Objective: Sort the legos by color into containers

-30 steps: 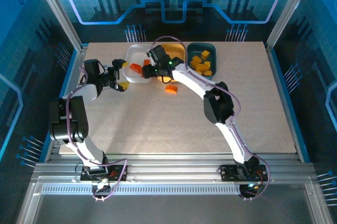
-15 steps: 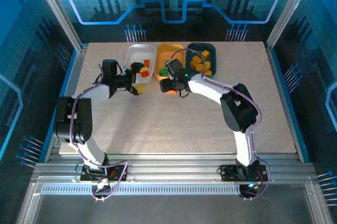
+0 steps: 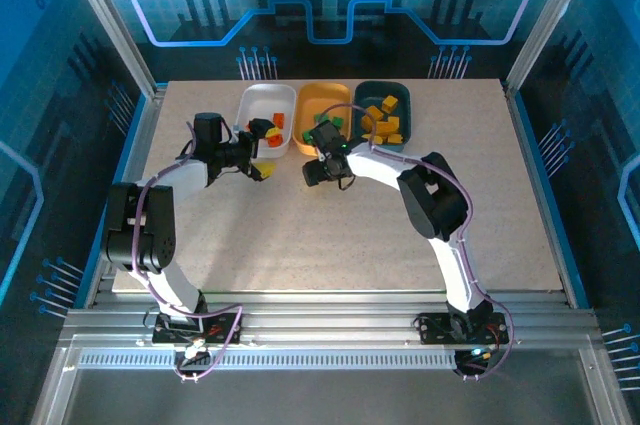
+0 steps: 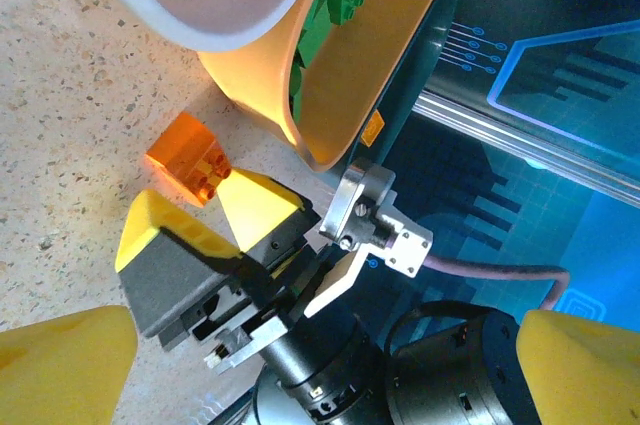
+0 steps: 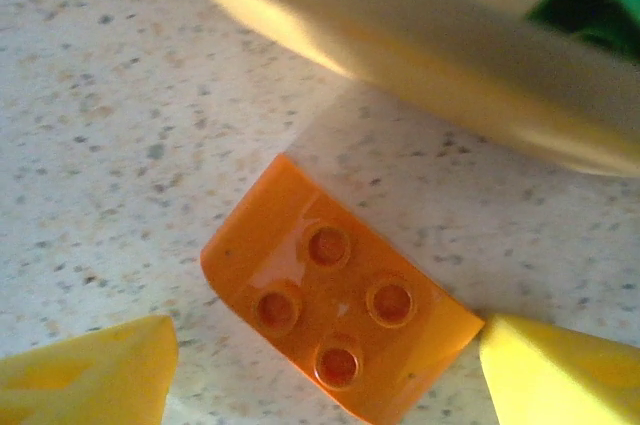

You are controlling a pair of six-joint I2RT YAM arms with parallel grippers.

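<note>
The desk [image 3: 300,235] carries the orange-yellow tray [image 3: 318,100]. Left of that tray the left tool [image 3: 266,151] hangs spread and empty. At the tray's near rim the right tool [image 5: 325,375] stands spread astride one orange-red brick [image 5: 335,335] (flat, studs up), judged ready to pinch it.
</note>
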